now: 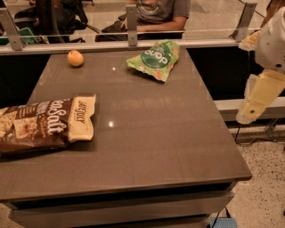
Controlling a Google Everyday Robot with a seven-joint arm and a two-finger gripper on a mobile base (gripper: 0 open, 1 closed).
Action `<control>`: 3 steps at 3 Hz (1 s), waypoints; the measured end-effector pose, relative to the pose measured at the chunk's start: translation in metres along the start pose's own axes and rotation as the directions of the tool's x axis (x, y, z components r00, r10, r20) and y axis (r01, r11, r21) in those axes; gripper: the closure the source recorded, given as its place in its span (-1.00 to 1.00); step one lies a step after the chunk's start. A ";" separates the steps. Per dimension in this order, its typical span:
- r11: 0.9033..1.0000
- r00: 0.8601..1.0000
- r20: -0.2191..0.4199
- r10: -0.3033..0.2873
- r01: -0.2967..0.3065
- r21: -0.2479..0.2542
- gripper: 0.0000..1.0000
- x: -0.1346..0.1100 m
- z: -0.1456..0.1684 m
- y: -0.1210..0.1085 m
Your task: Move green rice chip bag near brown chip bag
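On the far left of the desk (156, 133) lies the brown chip bag (44, 122). It is big and dark brown, and it lies flat near the front. Its cream end points to the right, toward the middle of the desk. White letters that say "Salt" run across it, and there are chips pictured at its left end. That left end goes out of the picture.

Farther back, near the back left corner, sits a small orange fruit (75, 58). It is all by itself, well apart from both bags.

Next comes the green rice chip bag (155, 60). It lies at the back of the desk, a bit right of the middle, close to the rail (89, 44) along the back edge. It is light green and crinkled, with a dark green round logo and white letters that look upside down from here. It is well apart from the brown chip bag, with a wide stretch of bare desk between them.

Behind the rail, past the glass, a person in a grey shirt (160, 11) is sitting.

Off to the right, past the edge of the desk, the gripper (254, 104) hangs in the air over the speckled floor (262, 196). It is cream colored and touches nothing. It is open.
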State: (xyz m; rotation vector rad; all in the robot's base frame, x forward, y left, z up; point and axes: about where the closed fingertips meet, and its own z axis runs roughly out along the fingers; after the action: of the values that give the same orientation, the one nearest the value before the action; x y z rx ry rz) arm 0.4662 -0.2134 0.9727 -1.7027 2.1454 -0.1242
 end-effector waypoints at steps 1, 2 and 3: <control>0.999 0.997 0.063 -0.040 0.037 0.039 -1.00 -0.009 0.022 -0.031; 0.994 0.990 0.119 -0.081 0.072 0.080 -1.00 -0.018 0.045 -0.062; 0.989 0.976 0.186 -0.115 0.094 0.118 -1.00 -0.031 0.064 -0.097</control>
State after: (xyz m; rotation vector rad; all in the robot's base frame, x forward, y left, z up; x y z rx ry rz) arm 0.5831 -0.1978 0.9520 -1.6920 1.8762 -0.0990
